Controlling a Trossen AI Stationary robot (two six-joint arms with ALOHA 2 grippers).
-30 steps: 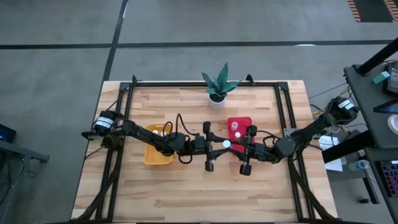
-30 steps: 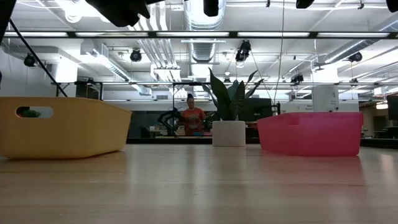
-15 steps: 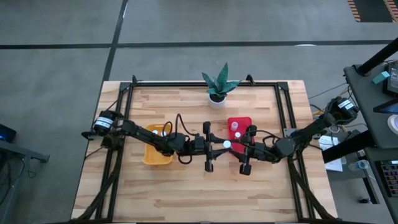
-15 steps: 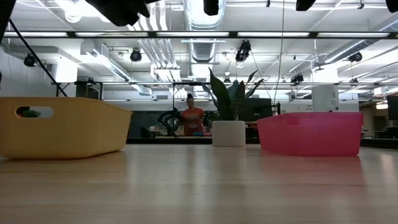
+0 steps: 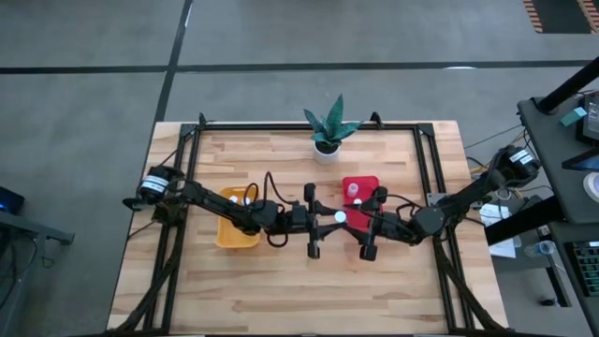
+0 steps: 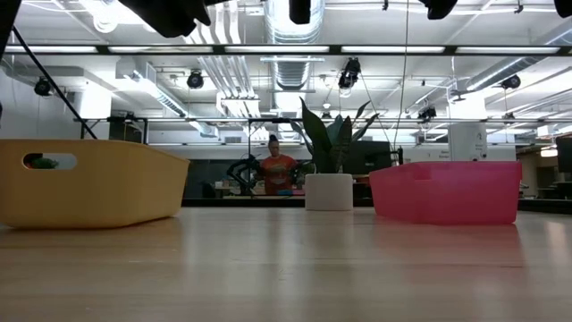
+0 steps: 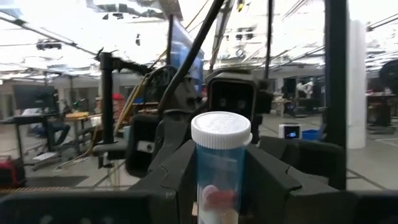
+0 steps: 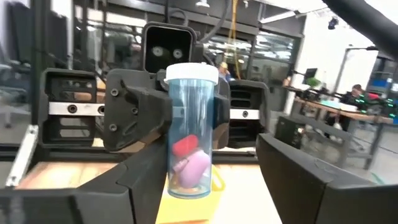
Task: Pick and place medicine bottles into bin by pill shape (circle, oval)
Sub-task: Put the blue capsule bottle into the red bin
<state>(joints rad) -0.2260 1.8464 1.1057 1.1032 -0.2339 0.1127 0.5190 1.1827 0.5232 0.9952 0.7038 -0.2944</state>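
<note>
**Bottle held by the left gripper as the right one lets go**

Above the middle of the tabletop, the left gripper [image 5: 329, 219] pinches a bottle [image 5: 340, 217] between its fingers [image 8: 134, 115], which press on both sides of the clear body. The bottle stands upright with its white cap [image 7: 221, 129] on top and pink and red pills [image 8: 189, 163] at the bottom. The right gripper [image 5: 359, 222] faces it from the other side; its fingers [image 8: 311, 177] are spread partway, one on each side of the bottle and apart from it.

A second ago the right gripper was nearly closed around the bottle; it has since opened partway, while the left has tightened slightly and kept its hold. Neither arm has shifted much.

The red bin [image 5: 359, 185] lies just behind the grippers with a bottle [image 5: 355, 188] in it. The yellow bin [image 5: 234, 234] lies under the left arm, toward the left edge, also with a bottle [image 5: 235, 199] showing.
</note>
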